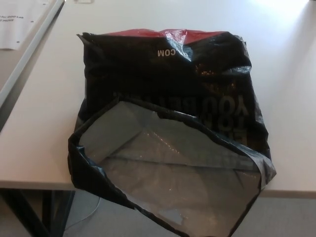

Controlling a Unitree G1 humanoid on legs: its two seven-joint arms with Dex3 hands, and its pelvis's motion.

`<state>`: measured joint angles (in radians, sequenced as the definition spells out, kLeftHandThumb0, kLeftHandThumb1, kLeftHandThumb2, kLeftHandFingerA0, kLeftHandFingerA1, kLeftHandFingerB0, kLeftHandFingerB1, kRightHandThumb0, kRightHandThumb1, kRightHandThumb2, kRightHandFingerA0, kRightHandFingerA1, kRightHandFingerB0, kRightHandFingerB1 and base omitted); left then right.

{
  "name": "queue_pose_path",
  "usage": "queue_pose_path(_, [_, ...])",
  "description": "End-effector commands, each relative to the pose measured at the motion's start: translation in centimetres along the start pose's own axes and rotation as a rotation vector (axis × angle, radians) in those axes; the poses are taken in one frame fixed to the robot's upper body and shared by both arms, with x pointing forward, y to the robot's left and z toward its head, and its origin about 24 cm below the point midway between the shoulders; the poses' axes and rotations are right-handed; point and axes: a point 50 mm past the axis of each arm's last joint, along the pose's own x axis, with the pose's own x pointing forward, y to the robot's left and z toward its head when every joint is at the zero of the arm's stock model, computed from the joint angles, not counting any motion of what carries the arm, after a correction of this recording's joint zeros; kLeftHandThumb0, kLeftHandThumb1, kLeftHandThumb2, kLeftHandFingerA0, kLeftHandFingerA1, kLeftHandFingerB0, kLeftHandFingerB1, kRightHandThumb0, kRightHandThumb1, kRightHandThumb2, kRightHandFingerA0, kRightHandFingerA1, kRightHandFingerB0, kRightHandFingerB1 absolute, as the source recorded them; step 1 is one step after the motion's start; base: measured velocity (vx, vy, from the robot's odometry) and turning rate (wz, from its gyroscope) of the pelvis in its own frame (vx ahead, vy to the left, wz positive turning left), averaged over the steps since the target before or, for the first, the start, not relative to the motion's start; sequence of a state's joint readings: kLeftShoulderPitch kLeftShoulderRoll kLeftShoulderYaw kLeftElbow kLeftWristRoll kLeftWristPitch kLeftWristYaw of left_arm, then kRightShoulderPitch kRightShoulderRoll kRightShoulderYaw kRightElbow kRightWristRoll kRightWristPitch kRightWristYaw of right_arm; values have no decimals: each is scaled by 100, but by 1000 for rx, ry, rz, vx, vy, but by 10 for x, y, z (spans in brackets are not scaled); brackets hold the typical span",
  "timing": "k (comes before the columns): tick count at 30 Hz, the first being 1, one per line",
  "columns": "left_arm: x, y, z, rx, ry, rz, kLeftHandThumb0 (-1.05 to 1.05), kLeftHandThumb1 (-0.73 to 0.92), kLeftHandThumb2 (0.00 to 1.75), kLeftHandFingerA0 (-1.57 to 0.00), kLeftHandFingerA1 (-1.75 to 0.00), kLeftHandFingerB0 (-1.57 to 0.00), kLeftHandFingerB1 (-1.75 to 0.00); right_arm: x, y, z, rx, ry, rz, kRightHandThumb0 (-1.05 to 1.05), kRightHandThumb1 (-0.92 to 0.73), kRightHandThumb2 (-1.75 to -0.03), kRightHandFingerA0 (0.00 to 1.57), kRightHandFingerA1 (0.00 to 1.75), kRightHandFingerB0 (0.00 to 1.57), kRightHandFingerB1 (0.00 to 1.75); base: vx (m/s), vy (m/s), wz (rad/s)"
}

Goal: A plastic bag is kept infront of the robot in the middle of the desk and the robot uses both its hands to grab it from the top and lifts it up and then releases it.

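Observation:
A large black plastic bag lies on the white desk in the middle of the head view. It has a red band along its far edge and pale upside-down lettering. Its mouth gapes toward me, showing the grey inside, and hangs over the desk's near edge. Neither of my hands shows in the picture.
A second table with a sheet of paper on it stands at the far left, with a gap between it and the desk. Below the desk's near edge I see the floor and a dark desk leg.

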<state>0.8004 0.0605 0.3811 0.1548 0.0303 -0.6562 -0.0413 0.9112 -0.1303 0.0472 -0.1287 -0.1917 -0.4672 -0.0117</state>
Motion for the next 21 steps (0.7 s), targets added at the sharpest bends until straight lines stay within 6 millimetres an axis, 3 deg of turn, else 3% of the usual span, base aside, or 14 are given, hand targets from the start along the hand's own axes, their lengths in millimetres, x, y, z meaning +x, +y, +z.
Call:
queue_pose_path(1, [-10, 42, 66, 214, -488, 158, -19, 45, 55, -23, -36, -23, -31, 6, -35, 58, -242, -417, -226, -14, -43, -88, 2, 49, 0, 50, 0, 0, 0])
queue_pose_path(2, [3, 53, 65, 375, -500, 106, -22, 43, 54, -19, -36, -20, -29, 19, -48, 63, -355, -427, -252, -26, -40, -64, 14, 44, 2, 17, 0, 0, 0])
queue_pose_path(4, [12, 57, 63, 412, -491, 89, -22, 41, 54, -16, -34, -17, -28, 27, -56, 65, -399, -441, -273, -24, -43, -52, 17, 37, 0, 17, 0, 0, 0])
queue_pose_path(5, [15, 59, 64, 430, -482, 84, -28, 41, 55, -15, -35, -15, -29, 31, -60, 65, -413, -439, -282, -35, -38, -65, 8, 43, 0, 7, 0, 0, 0])
queue_pose_path(7, [27, 61, 69, 464, -482, 83, -26, 42, 53, -12, -34, -18, -29, 43, -70, 68, -445, -439, -314, -39, -38, -65, 7, 43, 0, 4, 0, 0, 0])
queue_pose_path(8, [41, 66, 74, 522, -507, 112, -21, 35, 86, -3, -52, 0, -47, 59, -82, 73, -499, -462, -375, -49, -34, -68, 20, 50, 0, 6, 0, 0, 0])
queue_pose_path(11, [60, 75, 79, 570, -514, 144, -22, 35, 86, -2, -53, 0, -47, 78, -96, 79, -592, -477, -462, -55, -34, -70, 33, 53, 0, 10, 0, 0, 0])
queue_pose_path(12, [67, 77, 81, 579, -517, 152, -32, 43, 53, -5, -31, -22, -31, 85, -100, 81, -615, -473, -496, -57, -41, -53, 45, 48, 0, 17, 0, 0, 0])
queue_pose_path(13, [72, 78, 83, 587, -521, 159, -29, 41, 55, -7, -28, -22, -32, 90, -104, 82, -627, -465, -517, -60, -37, -70, 31, 52, 0, 4, 0, 0, 0])
queue_pose_path(14, [76, 78, 83, 594, -524, 163, -29, 41, 55, -7, -28, -22, -32, 92, -106, 83, -630, -456, -525, -60, -37, -70, 31, 52, 0, 4, 0, 0, 0])
queue_pose_path(15, [82, 77, 84, 600, -519, 164, -28, 41, 54, -8, -28, -22, -33, 99, -111, 85, -606, -453, -531, -51, -34, -68, 17, 48, 0, 4, 0, 0, 0])
queue_pose_path(17, [96, 74, 86, 597, -516, 160, -29, 40, 54, -8, -28, -25, -33, 113, -120, 90, -568, -453, -561, -50, -32, -69, 23, 50, 0, 6, 0, 0, 0])
queue_pose_path(18, [103, 72, 85, 562, -511, 142, -29, 40, 54, -8, -28, -24, -32, 119, -123, 92, -565, -459, -568, -53, -34, -68, 13, 47, 0, 5, 0, 0, 0])
queue_pose_path(21, [115, 60, 87, 473, -420, 45, -37, 43, 55, -5, -26, -14, -33, 133, -126, 96, -518, -464, -571, -51, -34, -67, 8, 38, 0, 0, 0, 0, 0])
